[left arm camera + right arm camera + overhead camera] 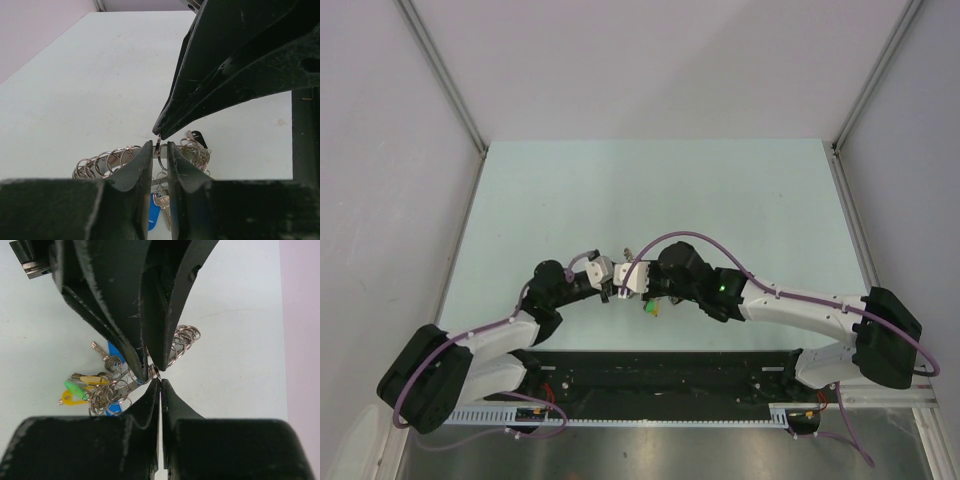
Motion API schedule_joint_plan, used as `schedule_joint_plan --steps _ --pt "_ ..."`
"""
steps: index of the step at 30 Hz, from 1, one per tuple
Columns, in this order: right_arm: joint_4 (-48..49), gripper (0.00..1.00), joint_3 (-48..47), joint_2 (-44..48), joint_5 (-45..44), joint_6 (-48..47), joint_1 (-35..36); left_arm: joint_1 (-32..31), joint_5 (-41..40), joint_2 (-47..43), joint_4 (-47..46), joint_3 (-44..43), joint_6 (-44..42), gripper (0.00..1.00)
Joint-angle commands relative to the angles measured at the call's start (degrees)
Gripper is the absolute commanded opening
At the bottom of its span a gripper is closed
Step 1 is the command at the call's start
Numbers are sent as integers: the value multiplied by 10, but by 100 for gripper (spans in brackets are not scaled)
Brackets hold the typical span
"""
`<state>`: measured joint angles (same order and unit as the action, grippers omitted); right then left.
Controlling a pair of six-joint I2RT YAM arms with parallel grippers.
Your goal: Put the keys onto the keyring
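keyring (107, 161): a curved silver band strung with many small wire loops, seen side-on behind the left fingers
keys (95, 385): small silver blades bunched on it; heads in yellow, green and blue show from the right wrist, and a black one from the left wrist
place: near the front middle of the table (720, 200), right under the spot where the two grippers meet; whether the bunch hangs or lies on the table cannot be told
split ring (158, 145): one small loop standing edge-on, upright, at the meeting point of both pairs of tips
left gripper (160, 150): jaws narrow, a slim gap between them; the split ring sits inside that gap, closer to one finger; whether the pads actually press on it cannot be told
right gripper (160, 382): jaws fully closed, tips together on the upper edge of the split ring, coming at it from the side opposite the left gripper
relation: the tips of the two grippers are almost touching, nose to nose, with the loop between them
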<state>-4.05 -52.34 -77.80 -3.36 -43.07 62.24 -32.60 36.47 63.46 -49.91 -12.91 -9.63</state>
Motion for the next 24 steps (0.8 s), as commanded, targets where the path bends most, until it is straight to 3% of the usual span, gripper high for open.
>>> schedule_joint_plan --steps 1,8,10,13,16,17,18,24 --pt "34 0 -2 17 7 1 4 -2 18 7 11 -30 -29 19" --pt "34 0 -3 17 13 1 6 -2 11 9 31 -39 -31 9" --pt "35 0 -3 17 13 2 8 -2 9 9 38 -41 -32 0" --pt "34 0 -2 24 14 25 5 -2 -3 11 32 -39 -18 1" --pt "52 20 -3 45 27 52 -11 -2 -34 9 -26 0 21 0" --pt "50 37 -2 62 54 70 -23 -2 -40 9 -62 9 32 0" --pt "50 43 0 70 58 81 -29 -2 -49 9 -77 16 50 1" --pt "49 53 7 150 118 218 -118 -2 -81 50 -235 62 128 0"
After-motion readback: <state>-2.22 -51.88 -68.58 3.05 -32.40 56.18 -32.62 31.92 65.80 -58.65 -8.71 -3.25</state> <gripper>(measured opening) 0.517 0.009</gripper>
